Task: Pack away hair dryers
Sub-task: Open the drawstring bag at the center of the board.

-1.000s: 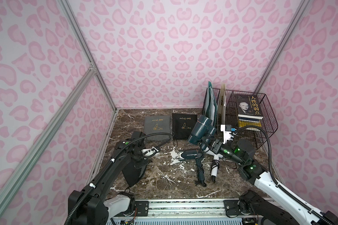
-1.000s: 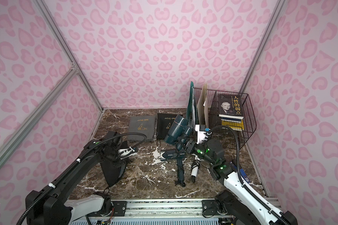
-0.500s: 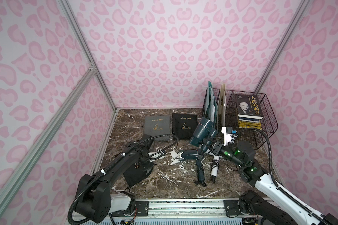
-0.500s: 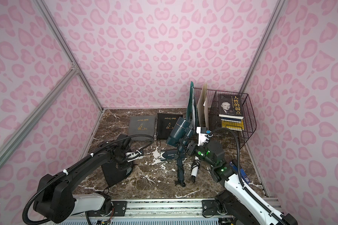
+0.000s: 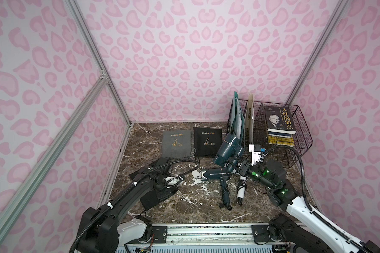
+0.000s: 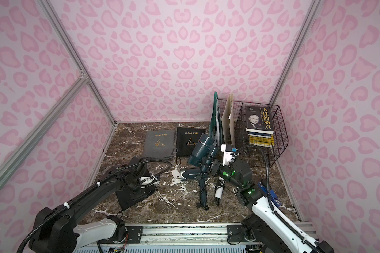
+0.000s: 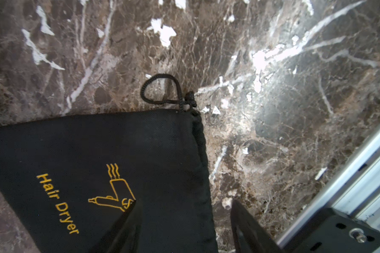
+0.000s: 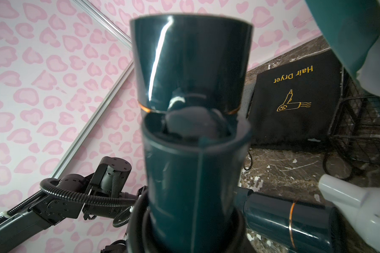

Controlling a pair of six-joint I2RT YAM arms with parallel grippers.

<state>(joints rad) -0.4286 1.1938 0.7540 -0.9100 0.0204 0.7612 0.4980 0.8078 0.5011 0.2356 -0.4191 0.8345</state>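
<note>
My right gripper (image 5: 239,169) is shut on the handle of a dark teal hair dryer (image 5: 227,149), held tilted above the table; in the right wrist view its barrel (image 8: 191,87) fills the middle. A second teal dryer (image 5: 216,174) lies on the marble below it. Beside that lies a white dryer (image 5: 241,189), partly hidden by my right arm. My left gripper (image 7: 184,202) is open just above a black "Hair Dryer" pouch (image 7: 119,153). The pouch (image 5: 154,198) lies flat at the front left, with one finger over the cloth and the other over bare marble.
A grey pouch (image 5: 176,144) and another black pouch (image 5: 207,142) lie side by side at the back. A wire basket (image 5: 294,153) with books (image 5: 279,119) and upright folders (image 5: 237,118) fills the back right corner. A metal rail (image 5: 206,232) runs along the front edge.
My left gripper came down with the black pouch, opened and let go; the pouch now lies flat on the table. My right gripper has barely moved with its dryer.
</note>
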